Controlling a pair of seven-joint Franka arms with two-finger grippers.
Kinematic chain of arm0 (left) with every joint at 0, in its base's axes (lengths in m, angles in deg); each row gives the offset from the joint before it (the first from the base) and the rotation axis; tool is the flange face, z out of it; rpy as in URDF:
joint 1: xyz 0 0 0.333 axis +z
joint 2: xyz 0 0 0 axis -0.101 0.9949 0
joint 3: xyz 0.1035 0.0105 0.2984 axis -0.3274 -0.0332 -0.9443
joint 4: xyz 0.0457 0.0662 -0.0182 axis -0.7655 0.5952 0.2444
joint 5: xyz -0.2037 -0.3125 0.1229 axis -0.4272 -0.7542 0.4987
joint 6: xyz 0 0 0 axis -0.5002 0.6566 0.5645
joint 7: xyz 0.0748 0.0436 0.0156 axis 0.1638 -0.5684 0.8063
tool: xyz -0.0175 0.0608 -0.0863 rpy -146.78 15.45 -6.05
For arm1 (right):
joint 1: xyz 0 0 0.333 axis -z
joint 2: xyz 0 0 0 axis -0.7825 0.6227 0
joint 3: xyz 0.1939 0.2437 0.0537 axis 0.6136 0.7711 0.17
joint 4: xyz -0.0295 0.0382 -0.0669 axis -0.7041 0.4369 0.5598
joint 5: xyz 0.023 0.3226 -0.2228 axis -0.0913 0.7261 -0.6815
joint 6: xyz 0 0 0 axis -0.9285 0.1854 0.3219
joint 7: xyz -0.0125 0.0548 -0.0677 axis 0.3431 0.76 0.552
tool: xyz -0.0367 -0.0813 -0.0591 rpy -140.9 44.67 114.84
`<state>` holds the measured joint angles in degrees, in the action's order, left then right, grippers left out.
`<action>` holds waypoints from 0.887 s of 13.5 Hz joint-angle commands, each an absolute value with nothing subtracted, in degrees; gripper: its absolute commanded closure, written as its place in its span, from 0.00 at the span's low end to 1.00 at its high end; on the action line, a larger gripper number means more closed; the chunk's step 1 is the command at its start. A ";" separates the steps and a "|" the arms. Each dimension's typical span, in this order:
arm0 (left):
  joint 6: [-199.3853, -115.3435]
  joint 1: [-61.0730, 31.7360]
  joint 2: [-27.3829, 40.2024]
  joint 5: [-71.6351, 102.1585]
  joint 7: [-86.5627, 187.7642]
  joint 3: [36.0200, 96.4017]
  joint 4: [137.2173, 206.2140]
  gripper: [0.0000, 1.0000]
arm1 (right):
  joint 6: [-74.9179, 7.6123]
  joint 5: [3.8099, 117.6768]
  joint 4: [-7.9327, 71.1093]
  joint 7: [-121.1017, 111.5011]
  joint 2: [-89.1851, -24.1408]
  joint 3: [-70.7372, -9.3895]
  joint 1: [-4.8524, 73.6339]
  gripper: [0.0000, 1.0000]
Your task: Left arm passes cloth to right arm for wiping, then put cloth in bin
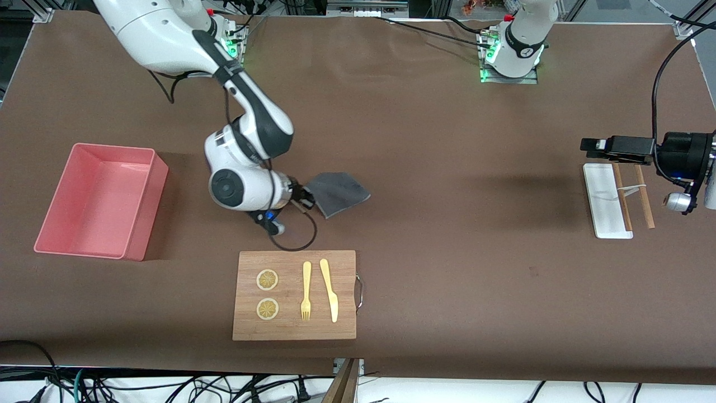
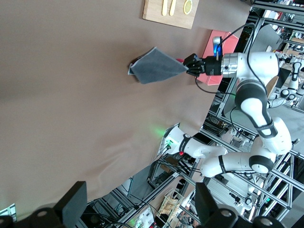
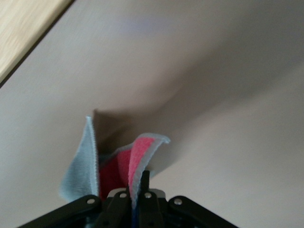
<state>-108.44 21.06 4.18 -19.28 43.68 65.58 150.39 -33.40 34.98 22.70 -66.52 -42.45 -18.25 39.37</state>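
Cloth (image 1: 338,193), soft and light, is being pinched at one corner by the clenched right gripper (image 1: 302,200), draping onto the table ahead of it; the left gripper (image 1: 594,145) is being held released, waiting.

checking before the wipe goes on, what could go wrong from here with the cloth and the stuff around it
1. The right pincer pinches only a corner of the cloth; dragging it across the table could pull it free.
2. The cutting board with its fork and knife lies just nearer the front camera; a wide stroke might knock them.
3. The bin sits toward the right arm's end; a loosely hanging cloth could catch its rim.
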 commanded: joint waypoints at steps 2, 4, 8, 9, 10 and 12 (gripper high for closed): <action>-108.84 20.84 4.43 -20.83 44.67 65.99 150.84 0.00 | -25.89 34.36 23.62 -53.99 -46.02 -22.99 42.43 1.00; -108.76 20.75 4.43 -20.83 46.07 66.08 150.75 0.00 | -22.29 34.36 23.62 -46.00 -46.90 -27.12 43.40 1.00; -108.84 14.45 3.82 -9.65 47.75 66.34 146.82 0.00 | -16.74 34.36 23.53 -30.52 -48.05 -35.56 44.28 1.00; -108.76 12.42 3.82 -4.10 47.75 66.43 144.71 0.00 | -16.21 34.36 23.53 -27.35 -48.13 -37.32 44.54 1.00; -108.76 10.66 3.73 -0.31 47.75 66.43 143.82 0.00 | -15.95 34.36 23.53 -23.58 -48.13 -39.25 44.72 1.00; -108.84 7.58 3.20 7.69 47.67 66.43 143.29 0.00 | -16.03 33.92 23.45 -16.54 -48.05 -42.42 44.90 1.00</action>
<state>-108.87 9.82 3.92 1.44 47.22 66.74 144.90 -16.73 34.73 22.63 -22.00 -46.90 -40.56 44.72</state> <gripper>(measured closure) 0.000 0.982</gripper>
